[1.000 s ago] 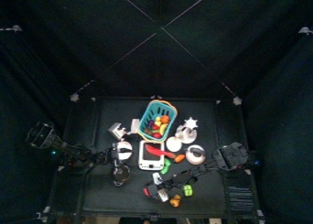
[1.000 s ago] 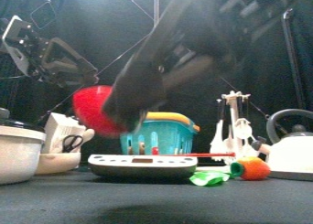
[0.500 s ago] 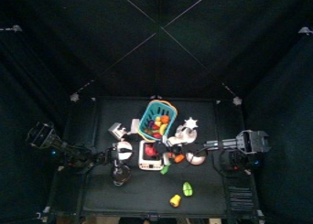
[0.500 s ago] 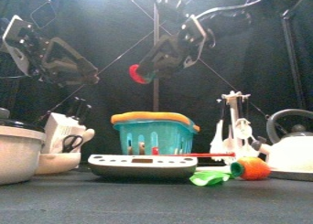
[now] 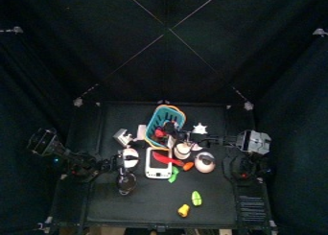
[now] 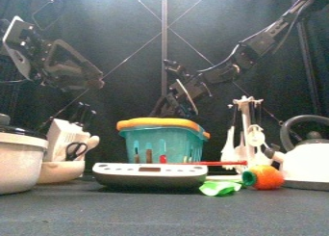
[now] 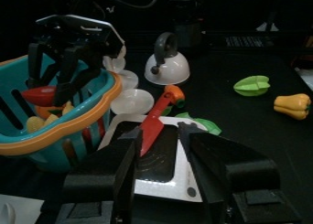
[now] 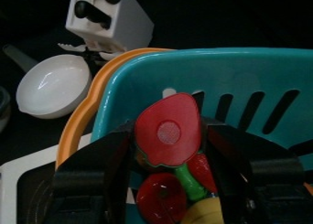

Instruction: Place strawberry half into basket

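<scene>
Right tool (image 8: 171,136) is clamped on the strawberry half (image 8: 167,129), cut face toward the wrist camera, held directly over the open teal basket (image 8: 251,77). The fruit is above the basket's interior, near the orange rim; other produce lies below it inside. In the front view the right tool (image 6: 178,93) hangs just above the basket (image 6: 162,142) at frame centre. In the top view the basket (image 5: 168,121) sits at the back middle of the surface (image 5: 109,196).

Left tool (image 7: 156,168) rests at the left side of the surface; its jaws stand apart, holding nothing, above a white scale (image 7: 166,164) bearing a red-handled knife (image 7: 156,125). A kettle (image 7: 164,67) stands beyond it.
</scene>
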Available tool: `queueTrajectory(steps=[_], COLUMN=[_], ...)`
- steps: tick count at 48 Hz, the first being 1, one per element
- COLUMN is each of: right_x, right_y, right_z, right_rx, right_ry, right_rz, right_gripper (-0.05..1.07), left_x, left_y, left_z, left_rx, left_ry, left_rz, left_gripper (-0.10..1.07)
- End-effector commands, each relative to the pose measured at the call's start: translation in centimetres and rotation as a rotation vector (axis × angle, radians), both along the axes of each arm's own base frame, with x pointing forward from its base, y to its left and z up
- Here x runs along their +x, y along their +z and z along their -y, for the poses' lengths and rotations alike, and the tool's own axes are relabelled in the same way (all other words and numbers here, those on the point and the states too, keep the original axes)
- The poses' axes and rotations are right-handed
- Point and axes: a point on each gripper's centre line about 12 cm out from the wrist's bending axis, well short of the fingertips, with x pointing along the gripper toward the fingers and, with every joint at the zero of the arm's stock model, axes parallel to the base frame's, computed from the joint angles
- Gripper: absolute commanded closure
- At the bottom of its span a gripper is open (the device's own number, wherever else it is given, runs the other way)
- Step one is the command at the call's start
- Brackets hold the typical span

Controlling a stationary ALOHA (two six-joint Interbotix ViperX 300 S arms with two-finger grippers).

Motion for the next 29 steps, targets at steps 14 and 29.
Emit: queueTrajectory(steps=[14,29], right_x=[0.37,0.36], right_y=[1.93,2.04], right_z=[0.17,0.17], right_rx=[-0.026,-0.041], right_ry=[0.005,0.013], right_rz=[0.049,0.035], right_gripper=[-0.01,-0.01], left_x=[0.45,0.52], left_y=[0.67,0.75], left_z=[0.18,0.27], left_rx=[-0.005,-0.006], left_ry=[0.0,-0.004], left_rz=[0.025,0.027], left_gripper=[0.2,0.2])
